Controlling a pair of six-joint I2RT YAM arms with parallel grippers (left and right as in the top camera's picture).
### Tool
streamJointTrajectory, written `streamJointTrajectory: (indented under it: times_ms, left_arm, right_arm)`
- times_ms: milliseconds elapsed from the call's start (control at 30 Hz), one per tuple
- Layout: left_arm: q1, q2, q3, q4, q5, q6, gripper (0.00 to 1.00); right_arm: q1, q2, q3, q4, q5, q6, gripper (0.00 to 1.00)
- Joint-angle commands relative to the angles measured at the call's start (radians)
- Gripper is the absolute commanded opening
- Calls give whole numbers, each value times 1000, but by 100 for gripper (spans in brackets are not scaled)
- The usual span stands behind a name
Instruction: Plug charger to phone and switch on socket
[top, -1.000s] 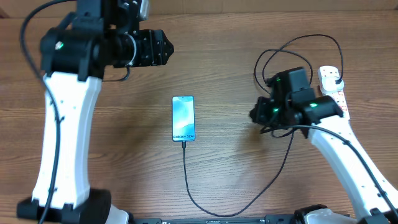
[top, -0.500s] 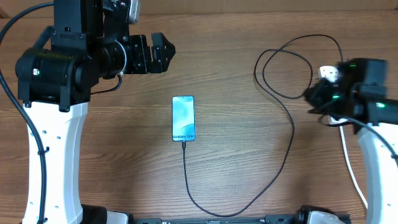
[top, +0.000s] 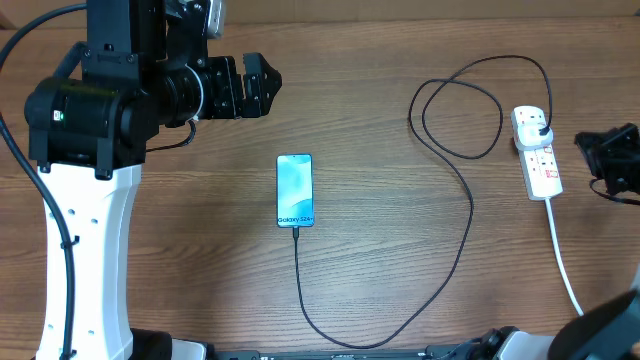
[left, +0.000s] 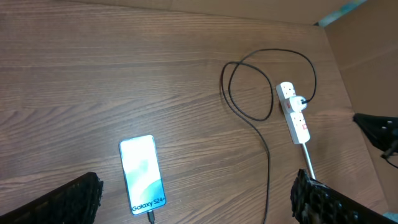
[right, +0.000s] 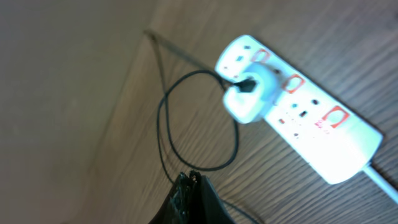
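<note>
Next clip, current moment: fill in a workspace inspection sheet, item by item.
Surface: wooden table, plain wood.
Job's things: phone lying flat, screen lit, charger connector in its bottom end; socket at the right with a white adapter plugged in; switch state not readable.
Clutter: nothing seen.
End effectors: left end effector open, empty, up-left of the phone; right end effector shut, empty, beside the socket.
Cables: charger looped near the socket; white cord runs toward the front edge.
Surroundings: brown panel at the table's side.
</note>
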Motion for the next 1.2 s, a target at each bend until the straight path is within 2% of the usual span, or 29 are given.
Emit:
streamJointTrajectory:
  times_ms: [0, 300, 600, 1167]
  left_arm:
    - [2, -5, 13, 1, -7, 5, 100]
    - [2, -5, 13, 1, -7, 5, 100]
    - [2, -5, 13, 0, -7, 5, 99]
    - [2, -5, 13, 1, -7, 5, 100]
  right_arm:
    - [-38, 98, 20, 38, -79, 63, 4]
    - [-47, 293, 20, 215, -112, 204, 4]
    - [-53, 362, 20, 328, -95, 311, 4]
    - [-54, 530, 20, 447, -121, 308, 4]
